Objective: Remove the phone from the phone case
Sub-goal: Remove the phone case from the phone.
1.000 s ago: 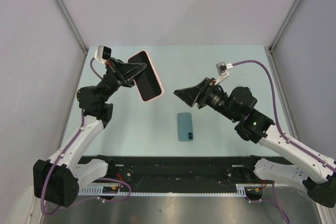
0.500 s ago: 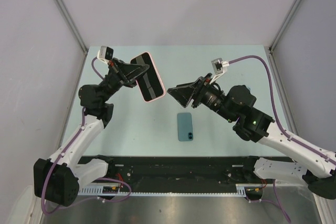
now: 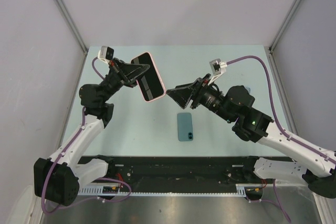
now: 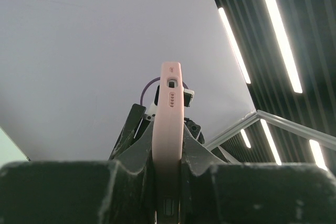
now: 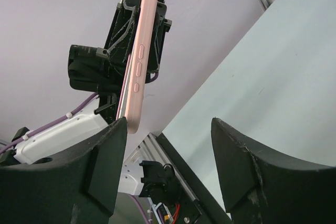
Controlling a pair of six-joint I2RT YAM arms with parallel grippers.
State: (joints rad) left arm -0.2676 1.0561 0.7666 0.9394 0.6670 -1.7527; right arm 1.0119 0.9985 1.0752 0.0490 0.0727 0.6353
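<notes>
Left gripper (image 3: 135, 73) clamped on the slim pink soft-edged phone case (image 3: 149, 81), held aloft toward the far-left corner; right gripper (image 3: 176, 95) jaws apart just beside its lower corner; flat teal rectangular phone (image 3: 185, 126) lies near the middle of the pale-green counter's (image 3: 231, 61) near edge.

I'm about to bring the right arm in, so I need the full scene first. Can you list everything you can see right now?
phone case: one, pink with a dark glossy face, held off the table at the left rear
teal phone: one, lying flat mid-table between the arms
table: one, pale green, enclosed by grey walls
cables: two, purple, one along each arm
left gripper: black, shut on the phone case's front and back faces
right gripper: black, open, beside the case's lower corner; I cannot tell whether it touches the case
</notes>
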